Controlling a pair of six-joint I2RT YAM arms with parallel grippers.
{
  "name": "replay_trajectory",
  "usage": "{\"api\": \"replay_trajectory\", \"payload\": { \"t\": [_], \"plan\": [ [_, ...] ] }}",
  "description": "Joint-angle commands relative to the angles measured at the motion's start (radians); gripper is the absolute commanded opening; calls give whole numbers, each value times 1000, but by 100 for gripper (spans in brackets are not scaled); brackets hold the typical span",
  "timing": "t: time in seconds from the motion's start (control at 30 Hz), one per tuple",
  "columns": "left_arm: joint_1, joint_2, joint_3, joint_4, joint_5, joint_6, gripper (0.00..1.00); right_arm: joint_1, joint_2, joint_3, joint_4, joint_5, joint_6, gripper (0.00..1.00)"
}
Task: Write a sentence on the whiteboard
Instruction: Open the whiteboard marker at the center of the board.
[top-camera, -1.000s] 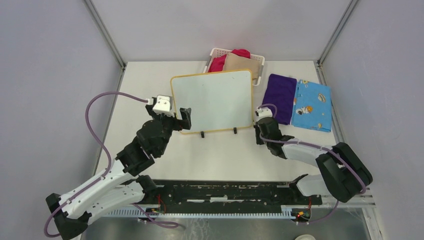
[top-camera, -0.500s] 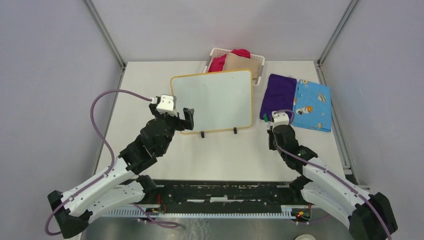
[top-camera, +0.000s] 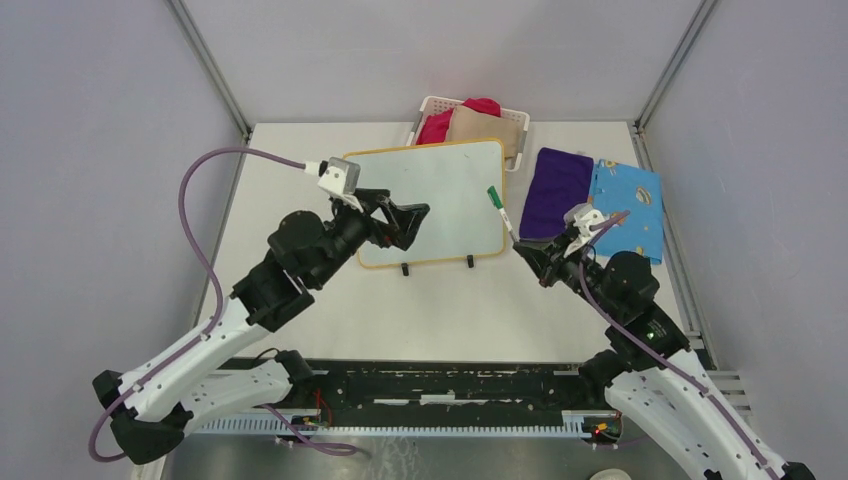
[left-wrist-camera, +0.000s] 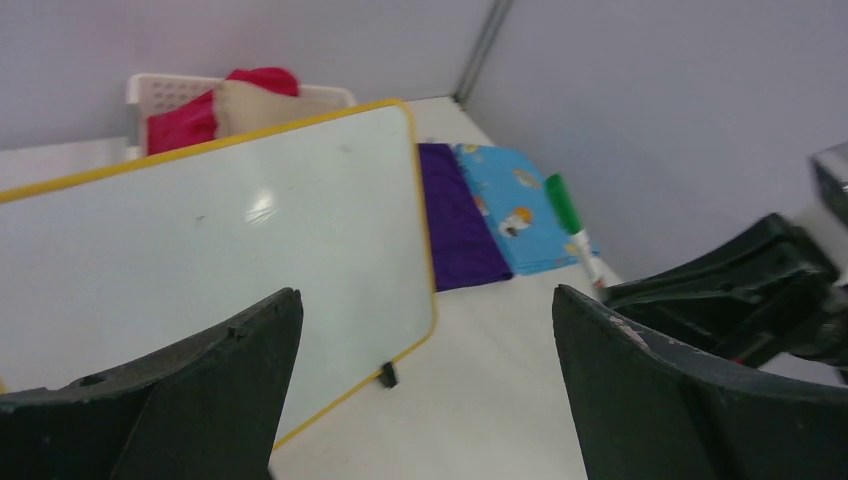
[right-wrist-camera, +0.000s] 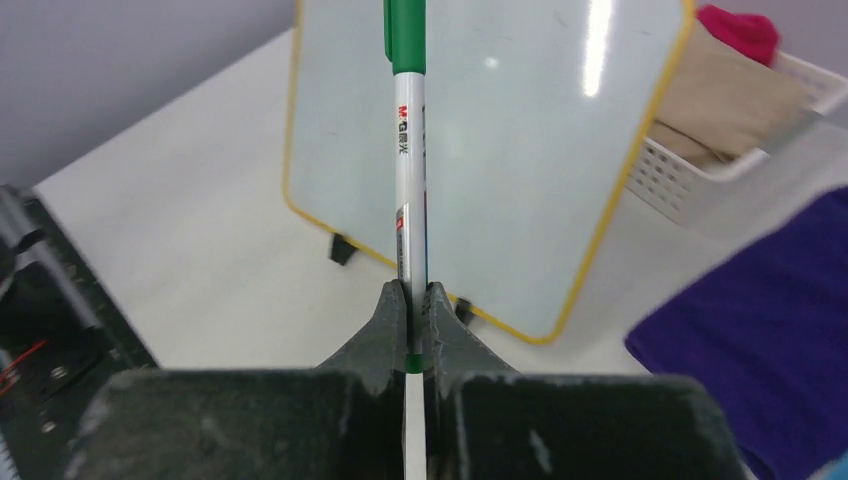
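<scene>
While the whiteboard (top-camera: 455, 190) stands propped at a slant on its two small black feet near the middle of the table (top-camera: 440, 300), we see both arms raised in front of it. Its yellow-orange frame encloses a face that shows plain white in all three views, with only soft glints of light on it.

The right pincer (top-camera: 532, 256) is closed tight on the green marker (top-camera: 503, 215), gripping it by the white barrel. From our top view the marker slants up and away from the fingers, and its green end sits just inside the board's right edge, overlapping the white face. In the right wrist view the barrel runs straight up between the two clamped fingers, crossing in front of the board.

The left pincer (top-camera: 412, 222) has its jaws spread wide and holds nothing. It hangs above the lower left part of the board, and we cannot tell from the top view whether it touches the frame. In its own wrist view the two dark fingers stand far apart, with the board's lower right corner, one black foot and bare table between them.

Behind the board, at the far edge of the table, a white slotted basket (top-camera: 430, 103) holds a red cloth (top-camera: 482, 104) and a beige cloth (top-camera: 490, 126). To the right of the board lie a purple cloth (top-camera: 558, 185) and, just beside it, a blue printed cloth (top-camera: 630, 195).
</scene>
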Motion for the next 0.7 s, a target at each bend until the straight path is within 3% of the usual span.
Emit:
{"api": "replay_trajectory", "payload": {
  "t": [0.0, 0.27, 0.67],
  "plan": [
    [-1, 35, 135, 9, 312, -142, 100, -2, -40, 7, 243, -330, 56, 0],
    [-1, -15, 113, 70, 381, -251, 100, -2, -37, -49, 547, -484, 249, 0],
    [-1, 99, 129, 284, 539, -342, 98, -1, -12, -60, 649, -486, 341, 0]
  ]
}}
